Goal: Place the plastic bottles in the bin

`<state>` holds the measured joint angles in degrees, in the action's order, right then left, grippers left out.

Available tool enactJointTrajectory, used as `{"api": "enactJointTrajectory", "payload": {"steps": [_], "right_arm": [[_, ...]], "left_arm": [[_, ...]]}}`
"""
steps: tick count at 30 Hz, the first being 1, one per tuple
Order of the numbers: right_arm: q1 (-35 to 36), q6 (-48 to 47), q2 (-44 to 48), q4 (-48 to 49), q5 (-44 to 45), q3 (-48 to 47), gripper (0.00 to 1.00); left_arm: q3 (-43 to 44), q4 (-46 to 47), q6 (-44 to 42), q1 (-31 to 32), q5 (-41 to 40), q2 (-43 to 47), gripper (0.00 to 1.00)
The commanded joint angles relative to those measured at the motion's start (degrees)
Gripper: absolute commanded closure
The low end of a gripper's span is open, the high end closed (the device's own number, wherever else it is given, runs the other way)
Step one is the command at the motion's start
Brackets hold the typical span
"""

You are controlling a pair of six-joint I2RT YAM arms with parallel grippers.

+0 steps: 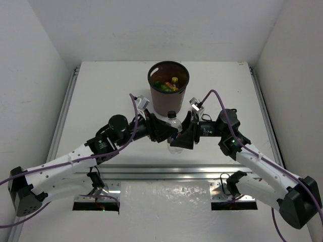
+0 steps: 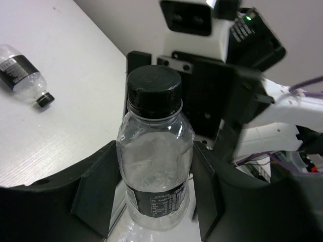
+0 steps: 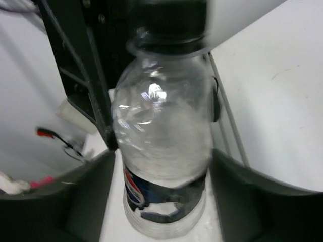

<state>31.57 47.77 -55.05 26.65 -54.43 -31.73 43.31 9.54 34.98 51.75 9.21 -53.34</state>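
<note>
A clear plastic bottle (image 1: 174,132) with a black cap and a dark label is held upright in the air, well above the table, in front of the bin (image 1: 168,103). My left gripper (image 1: 167,132) reaches it from the left, and its fingers (image 2: 101,191) press both sides of the bottle (image 2: 155,166). My right gripper (image 1: 185,136) reaches it from the right, and its fingers (image 3: 91,196) also sit against the bottle (image 3: 164,151). The dark brown bin holds orange, green and yellow-capped bottles (image 1: 169,83). A second clear bottle (image 2: 22,75) lies on its side on the table, seen only in the left wrist view.
The bin stands at the table's middle, close behind both grippers. White walls enclose the table on three sides. A metal rail (image 1: 166,169) runs along the near edge. Purple cables (image 1: 135,108) arch over both wrists.
</note>
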Motion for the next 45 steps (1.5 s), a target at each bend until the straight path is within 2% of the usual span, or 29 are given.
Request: {"api": "enactJointTrajectory", "payload": {"steps": [1,2,3,5,6,9,10,13,16,20,23,27,31,32,33,35,36,39,41,42,45], "right_arm": [[1.2,-5.6,2.0,-2.6,0.4,-4.0,0.21],[1.0,-7.3,3.5,-9.8,6.3,-4.5,0.01],[0.9,-10.8,4.5,-13.9,10.5,-5.7,0.01],[0.0,-13.6,5.8,-23.6,18.8,-6.8,0.01],[-0.8,-15.2,6.7,-25.3,22.2,-7.4,0.01],[-4.0,-15.0,7.1,-26.7,21.7,-7.9,0.01],[-4.7,-15.6,7.1,-31.6,23.5,-8.7,0.01],[-4.7,-19.3,7.6,-40.8,35.7,-11.9,0.01],[-4.8,-21.5,9.6,-44.8,43.5,-13.0,0.01],[-4.9,-21.5,13.5,-49.0,54.2,-11.3,0.01],[-5.6,-21.2,11.6,-55.0,60.0,-14.3,0.01],[-7.1,-22.9,7.7,-58.1,60.9,-16.4,0.01],[-8.7,-24.0,5.1,-55.8,59.5,-16.2,0.01],[-9.2,-24.2,2.7,-55.7,59.4,-16.8,0.01],[-10.5,-24.3,1.2,-55.4,59.0,-17.2,0.01],[-11.7,-24.1,-3.8,-54.2,57.8,-18.1,0.01],[-12.3,-24.1,-5.7,-53.2,57.9,-18.3,0.01],[-12.8,-24.3,-14.6,-49.2,59.5,-20.2,0.01],[-13.3,-25.1,-18.8,-46.6,60.5,-21.0,0.01],[-13.8,-25.5,-21.7,-42.7,60.8,-20.2,0.02],[-15.8,-25.4,-26.0,-35.6,59.1,-18.9,0.06]], "left_arm": [[6.8,0.1,0.3,0.0,-5.4,-2.0,1.00],[8.1,-5.2,0.7,-0.1,-8.7,-2.4,1.00],[12.0,-8.8,1.1,-0.1,-17.7,-3.4,1.00],[16.4,-16.5,2.1,-0.5,-25.5,-5.1,1.00],[19.8,-20.2,2.3,-1.3,-29.0,-6.5,1.00],[23.8,-19.6,0.1,-3.1,-30.4,-8.3,1.00],[25.3,-20.1,-0.5,-3.5,-32.3,-9.1,1.00],[33.2,-23.0,-3.9,-7.9,-35.8,-13.4,1.00],[41.3,-24.2,-5.8,-11.0,-35.8,-20.3,1.00],[50.7,-26.8,-8.4,-14.7,-40.8,-31.6,0.98],[55.4,-28.8,-8.4,-17.1,-40.9,-37.9,0.87],[58.4,-29.1,-8.3,-19.0,-36.0,-42.8,0.70],[63.7,-32.6,-9.0,-19.1,-34.4,-47.7,0.29],[66.4,-33.6,-8.8,-19.1,-34.1,-49.1,0.25],[67.1,-34.3,-8.8,-19.1,-33.8,-49.3,0.16],[67.3,-33.8,-9.0,-19.1,-32.1,-47.7,0.04],[67.2,-33.6,-9.1,-19.1,-31.5,-47.0,0.00],[66.8,-35.9,-8.5,-19.0,-29.6,-42.8,0.00],[63.1,-37.0,-7.4,-18.9,-28.5,-36.8,0.00],[57.4,-36.7,-6.9,-18.8,-28.2,-30.7,0.00],[46.9,-34.6,-6.1,-18.9,-28.2,-20.4,0.00]]}}
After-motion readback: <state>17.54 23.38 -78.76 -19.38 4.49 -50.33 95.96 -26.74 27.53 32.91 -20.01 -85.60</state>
